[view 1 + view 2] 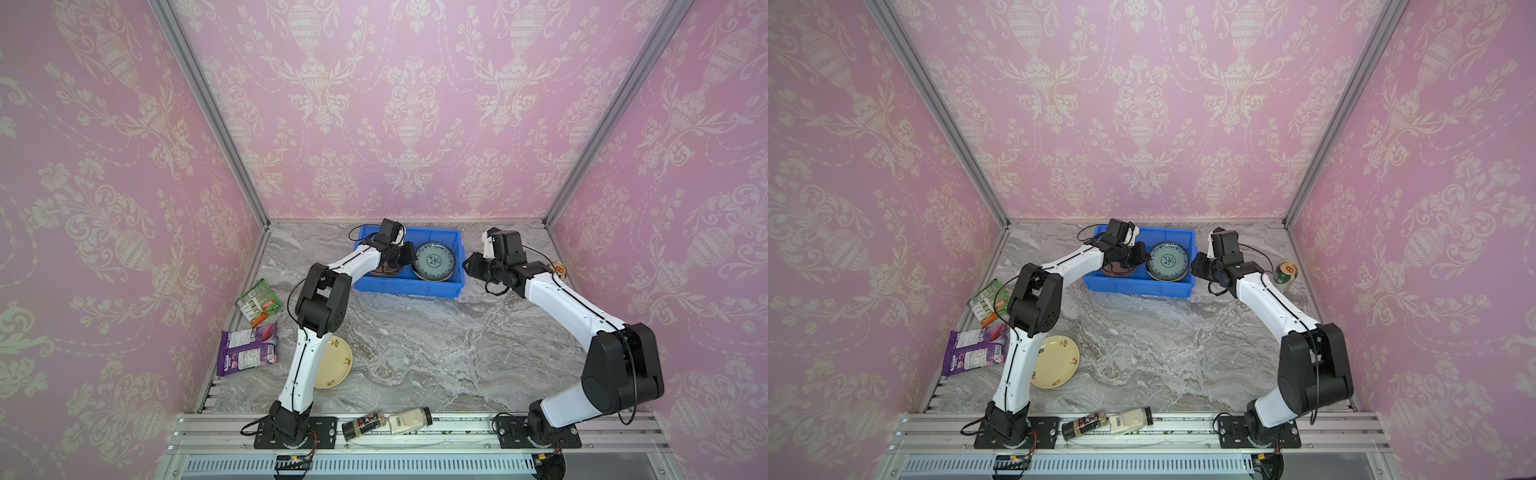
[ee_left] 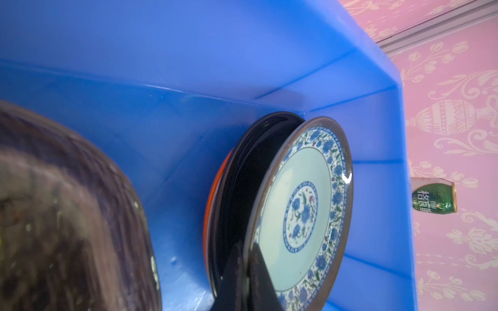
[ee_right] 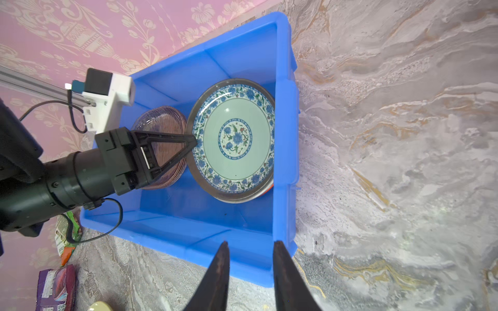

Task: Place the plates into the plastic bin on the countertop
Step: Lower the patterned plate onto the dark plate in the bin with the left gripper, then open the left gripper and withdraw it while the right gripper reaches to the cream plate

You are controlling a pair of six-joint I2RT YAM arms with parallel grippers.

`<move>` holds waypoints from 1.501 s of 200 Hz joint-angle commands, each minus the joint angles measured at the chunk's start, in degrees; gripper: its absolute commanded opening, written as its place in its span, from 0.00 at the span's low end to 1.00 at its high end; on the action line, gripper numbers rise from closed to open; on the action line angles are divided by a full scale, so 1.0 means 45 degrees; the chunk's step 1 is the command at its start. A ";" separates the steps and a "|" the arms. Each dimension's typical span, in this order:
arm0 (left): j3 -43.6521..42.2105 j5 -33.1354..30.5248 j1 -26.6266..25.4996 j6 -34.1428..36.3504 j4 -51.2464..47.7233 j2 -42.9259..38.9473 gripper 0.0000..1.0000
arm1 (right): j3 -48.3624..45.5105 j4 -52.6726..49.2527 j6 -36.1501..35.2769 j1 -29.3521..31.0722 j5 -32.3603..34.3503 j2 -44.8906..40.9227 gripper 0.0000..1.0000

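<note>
Left gripper (image 3: 193, 141) pinched on teal-patterned plate (image 3: 237, 140) rim inside plastic bin (image 3: 283, 134), right gripper (image 3: 251, 242) slightly parted, empty, just outside bin wall

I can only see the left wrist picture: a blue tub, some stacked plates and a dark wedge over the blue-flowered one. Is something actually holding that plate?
Observer: Yes. In the right wrist view the left gripper is shut on the rim of the teal-patterned round plate, which lies inside the bright blue plastic bin.
Operator: Are any plates not in the tub yet?
Observer: One shows in both top views. A cream round flowered plate lies flat on the grey marbled countertop, partly hidden behind the left arm.
</note>
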 commanded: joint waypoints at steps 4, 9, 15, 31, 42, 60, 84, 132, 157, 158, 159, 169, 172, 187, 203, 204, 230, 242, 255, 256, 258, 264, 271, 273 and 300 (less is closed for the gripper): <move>0.0512 -0.0026 -0.0090 0.0114 -0.0325 0.0257 0.00 | 0.0097 -0.0329 0.0059 -0.0051 0.0322 -0.0434 0.31; 0.0542 -0.0083 -0.0087 0.0134 -0.0337 0.0228 0.02 | 0.0106 -0.0343 0.0067 -0.0050 0.0314 -0.0471 0.31; 0.0552 -0.0119 -0.0090 0.0146 -0.0332 0.0210 0.07 | 0.0123 -0.0338 0.0067 -0.0051 0.0295 -0.0492 0.32; 0.0730 -0.0212 -0.0109 0.0303 -0.0425 0.0148 0.25 | 0.0114 -0.0275 0.0115 -0.0051 0.0187 -0.0516 0.32; 0.0882 -0.0265 -0.0129 0.0450 -0.0536 0.0117 0.35 | 0.0136 -0.0248 0.0143 -0.0051 0.0117 -0.0546 0.33; 0.1173 -0.0228 -0.0129 0.0617 -0.0687 -0.0003 0.43 | 0.0156 -0.0226 0.0179 -0.0050 0.0055 -0.0591 0.33; 0.1633 -0.0396 -0.0129 0.1016 -0.0925 -0.0344 0.47 | 0.0167 -0.0231 0.0204 -0.0051 0.0016 -0.0732 0.33; 0.3437 -0.1604 -0.0090 0.2521 -0.2846 -0.0723 0.59 | 0.0014 -0.0415 0.0174 -0.0030 -0.0025 -0.1051 0.33; 0.3536 -0.1654 0.0003 0.2791 -0.3347 -0.1078 0.59 | -0.0046 -0.0375 0.0240 0.0033 -0.0460 -0.1348 0.32; 0.3519 -0.1643 0.0006 0.2801 -0.3343 -0.1113 0.59 | -0.0047 -0.0362 0.0241 0.0040 -0.0515 -0.1371 0.32; 0.3481 -0.1638 0.0007 0.2806 -0.3332 -0.1150 0.58 | -0.0038 -0.0345 0.0242 0.0043 -0.0571 -0.1373 0.32; 0.2994 -0.1648 0.0042 0.2896 -0.3199 -0.1629 0.58 | -0.0033 -0.0164 0.0262 0.0132 -0.1289 -0.1428 0.32; 0.2818 -0.1667 0.0056 0.2922 -0.3144 -0.1801 0.58 | -0.0032 -0.0103 0.0248 0.0175 -0.1541 -0.1433 0.31; 0.1658 -0.1727 0.0152 0.3054 -0.2770 -0.2871 0.58 | 0.0069 0.0081 0.0139 0.0640 -0.2708 -0.1324 0.31; -0.0007 -0.1731 0.0417 0.2946 -0.2179 -0.4293 0.59 | 0.0303 -0.0061 -0.0103 0.1496 -0.3417 -0.1091 0.30; -0.0147 -0.1721 0.0447 0.2927 -0.2124 -0.4390 0.59 | 0.0313 -0.0068 -0.0116 0.1543 -0.3449 -0.1077 0.30; -0.3740 -0.1053 0.1501 0.1759 -0.0386 -0.7081 0.59 | 0.0203 0.0622 0.0469 0.3070 -0.4240 -0.0450 0.30; -0.5190 -0.0739 0.2152 0.1231 0.0075 -0.8242 0.59 | 0.0055 0.1312 0.0864 0.3668 -0.4925 0.0041 0.30; -0.6674 -0.0512 0.2896 0.0811 0.0412 -0.9466 0.59 | 0.0013 0.2001 0.1645 0.4217 -0.5864 0.0747 0.31; -0.6781 -0.0496 0.2956 0.0786 0.0441 -0.9555 0.59 | 0.0031 0.2037 0.1676 0.4251 -0.5922 0.0799 0.31; -0.6994 -0.0485 0.3059 0.0752 0.0487 -0.9680 0.59 | 0.0040 0.2104 0.1719 0.4345 -0.6078 0.0922 0.32; -0.7555 -0.0447 0.3351 0.0665 0.0540 -1.0228 0.59 | 0.0178 0.2246 0.1788 0.4585 -0.6680 0.1348 0.33; -0.8153 -0.0454 0.3661 0.0613 0.0535 -1.0759 0.59 | 0.0430 0.2213 0.1803 0.4891 -0.7302 0.1874 0.35; -0.8303 -0.0464 0.3758 0.0606 0.0520 -1.0899 0.59 | 0.0452 0.2167 0.1790 0.4969 -0.7473 0.2015 0.35; -0.9984 0.0033 0.4951 0.0184 0.0562 -1.2380 0.60 | 0.2018 0.1069 0.1129 0.5997 -0.8651 0.3950 0.35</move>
